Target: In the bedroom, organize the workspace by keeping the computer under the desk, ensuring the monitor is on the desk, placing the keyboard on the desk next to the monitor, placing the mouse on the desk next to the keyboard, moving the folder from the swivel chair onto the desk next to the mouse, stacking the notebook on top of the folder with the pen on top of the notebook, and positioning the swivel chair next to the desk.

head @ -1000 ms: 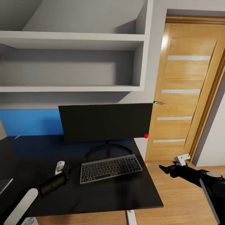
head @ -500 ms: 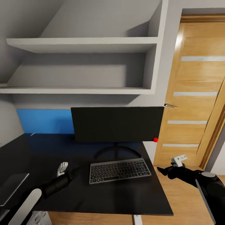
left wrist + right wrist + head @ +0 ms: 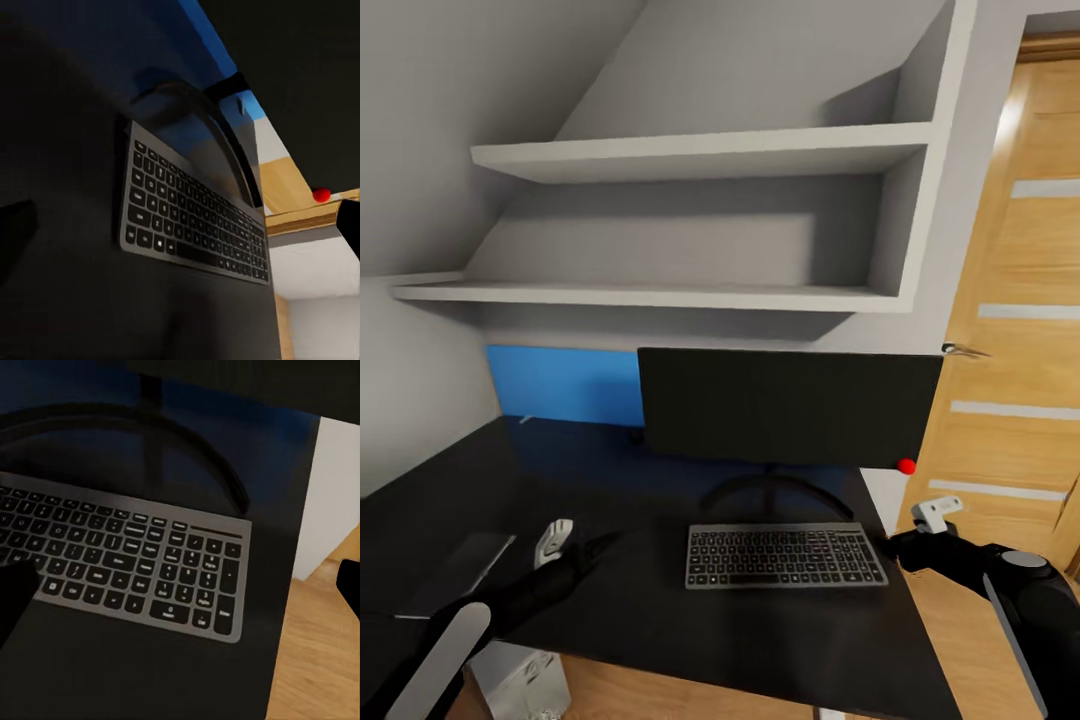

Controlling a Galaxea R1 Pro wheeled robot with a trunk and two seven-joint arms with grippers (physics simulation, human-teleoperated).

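The wide black flat-screen monitor (image 3: 790,408) stands on its curved black foot at the rear of the glossy black desk (image 3: 480,490), as the task requires. The slim grey keyboard with black keys (image 3: 784,555) lies flat just in front of that foot, parallel to the screen, so that it counts as next to the monitor.

The left gripper (image 3: 595,548) hovers low over the desk, to the left of the keyboard and apart from it. It holds nothing visible; the opening of its fingers cannot be determined.

The right gripper (image 3: 887,545) sits at the keyboard's right end, near the desk edge. In the right wrist view its two dark fingertips (image 3: 16,600) stand wide apart with nothing between them.

A flat grey sheet-like item (image 3: 465,560) lies on the desk's left part; its identity cannot be determined.
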